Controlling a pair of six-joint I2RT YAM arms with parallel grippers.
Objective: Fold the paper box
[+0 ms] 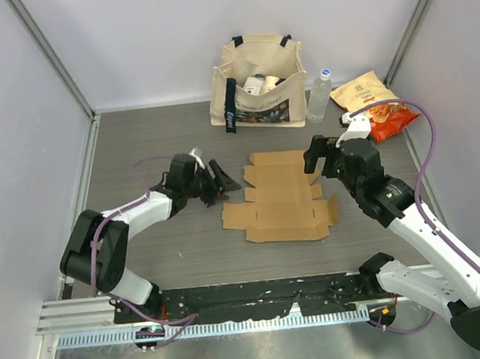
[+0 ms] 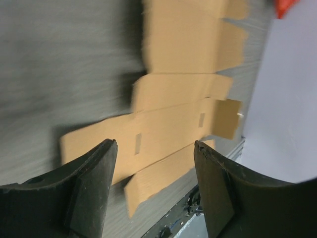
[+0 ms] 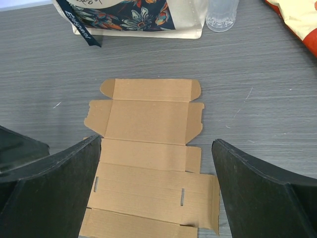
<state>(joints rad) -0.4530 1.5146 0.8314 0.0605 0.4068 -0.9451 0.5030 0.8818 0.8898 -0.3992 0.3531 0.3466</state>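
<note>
Flat brown box (image 1: 280, 197) lies unfolded on the counter (image 1: 152, 137). The left tool (image 1: 226, 183) and right tool (image 1: 324, 157) flank it, both spread and empty.

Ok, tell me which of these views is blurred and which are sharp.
Left wrist view: smeared, the flat brown cardboard box soft-edged, the grey table streaked. Right wrist view: crisp, creases and slots clear. Top external view: sharp, evenly lit.

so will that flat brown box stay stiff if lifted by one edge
Probably not: the paper box is thin and creased, so it likely bends there. Lying flat on the table, it may slide when pushed.
</note>
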